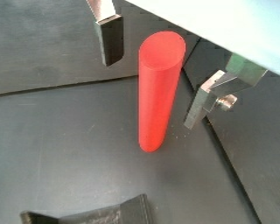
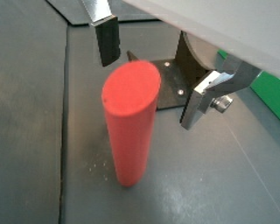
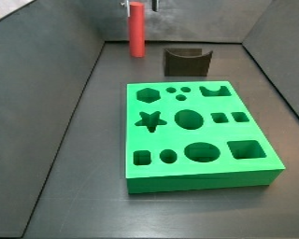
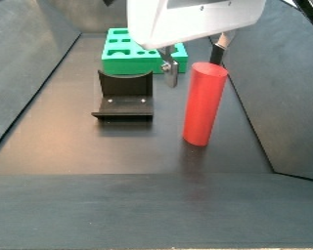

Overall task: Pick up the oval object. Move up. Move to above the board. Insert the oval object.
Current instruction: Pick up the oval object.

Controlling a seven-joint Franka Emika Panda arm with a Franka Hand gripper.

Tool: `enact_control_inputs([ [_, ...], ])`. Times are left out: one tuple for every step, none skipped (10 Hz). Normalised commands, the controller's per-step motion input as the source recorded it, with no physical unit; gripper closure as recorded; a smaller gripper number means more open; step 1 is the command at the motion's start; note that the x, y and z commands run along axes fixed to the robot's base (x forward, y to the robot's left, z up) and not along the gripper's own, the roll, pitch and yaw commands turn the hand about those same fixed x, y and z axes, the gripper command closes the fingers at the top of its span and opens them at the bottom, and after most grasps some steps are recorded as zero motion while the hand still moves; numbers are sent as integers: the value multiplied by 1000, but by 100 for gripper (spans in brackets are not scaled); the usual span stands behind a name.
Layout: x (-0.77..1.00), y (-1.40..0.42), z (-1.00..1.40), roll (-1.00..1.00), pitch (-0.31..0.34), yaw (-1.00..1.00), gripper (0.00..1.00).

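While the red oval peg (image 4: 203, 104) stands upright on the floor at the fixture's (image 4: 124, 98) three o'clock, the gripper (image 1: 154, 74) hangs spread above it. Off-centre descent could topple it.

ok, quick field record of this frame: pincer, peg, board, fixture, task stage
pincer: open, above the floor, fingers on either side of the peg's top, not touching it
oval object: red, upright on the dark floor, not held
board: green, flat on the floor, apart from the peg, every visible hole empty
fixture: dark bracket between peg and board
task stage: pick-up not yet done
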Motion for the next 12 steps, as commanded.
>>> enact_control_inputs([
  [-40, 37, -94, 40, 0, 126, 0],
  [-106, 46, -266, 53, -7, 149, 0],
  [-63, 37, -274, 21, -26, 180, 0],
  [-60, 40, -331, 3, -40, 169, 0],
  [-3, 123, -257, 79, 0, 117, 0],
  [0, 0, 0, 0, 0, 0, 0],
  [0, 0, 0, 0, 0, 0, 100],
  [0, 0, 0, 0, 0, 0, 100],
  [0, 0, 0, 0, 0, 0, 100],
  [0, 0, 0, 0, 0, 0, 100],
  [0, 0, 0, 0, 0, 0, 100],
  [0, 0, 0, 0, 0, 0, 100],
])
